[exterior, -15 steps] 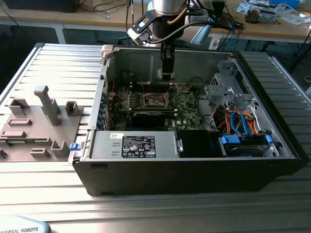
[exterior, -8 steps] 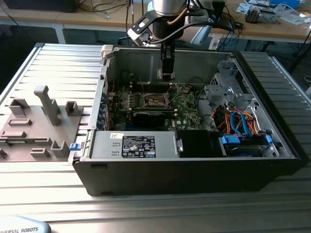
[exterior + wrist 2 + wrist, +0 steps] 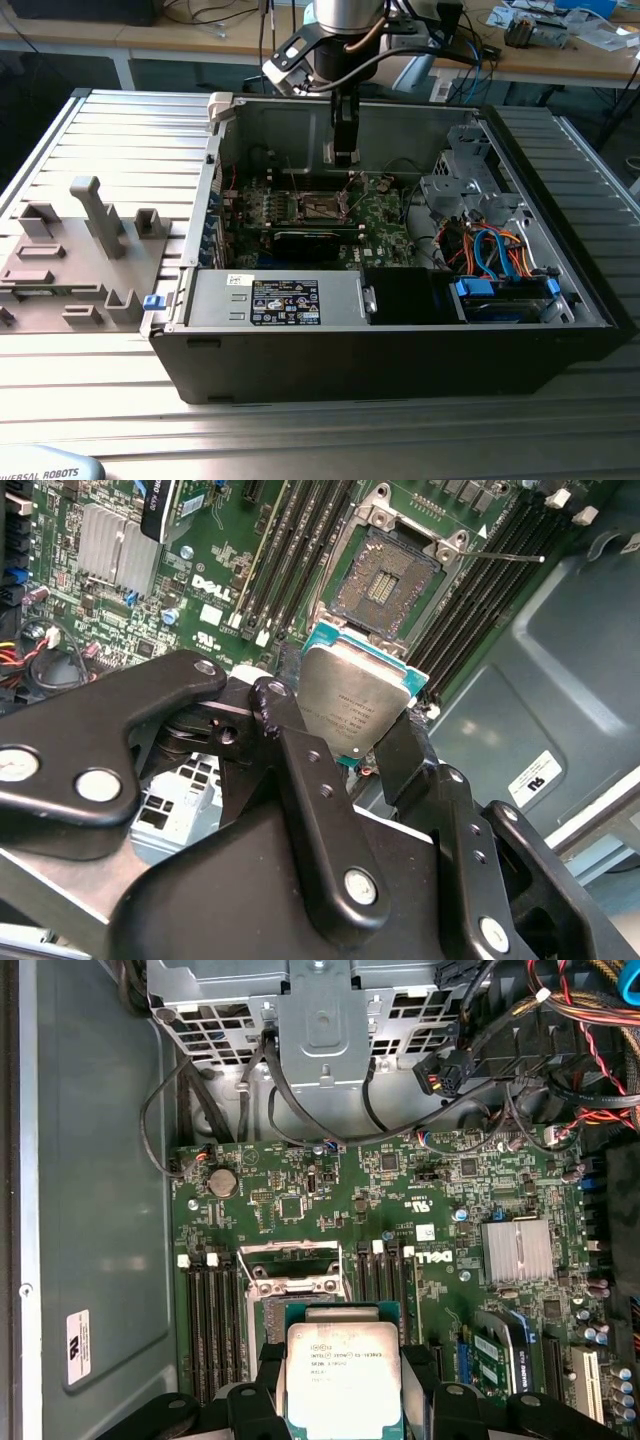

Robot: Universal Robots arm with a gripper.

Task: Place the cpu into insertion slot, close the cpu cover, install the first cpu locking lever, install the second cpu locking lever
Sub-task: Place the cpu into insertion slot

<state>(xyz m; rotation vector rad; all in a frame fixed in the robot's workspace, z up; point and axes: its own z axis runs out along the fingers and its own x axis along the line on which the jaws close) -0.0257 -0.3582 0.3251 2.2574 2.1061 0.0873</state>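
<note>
Now the end effector point(image 3: 342, 742) is pinching the cpu point(image 3: 343, 1375) by its edges, holding it over the green mobo point(image 3: 400, 1200), w/ the insertion slot point(image 3: 385, 580) sitting uncovered just beside it.

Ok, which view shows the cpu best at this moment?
The first wrist view: the cpu faces the camera, its silver top almost whole, held by the gripper. The second wrist view shows it tilted, clamped between the fingers, partly hidden. In the exterior view it is too small to tell beneath the arm.
</note>
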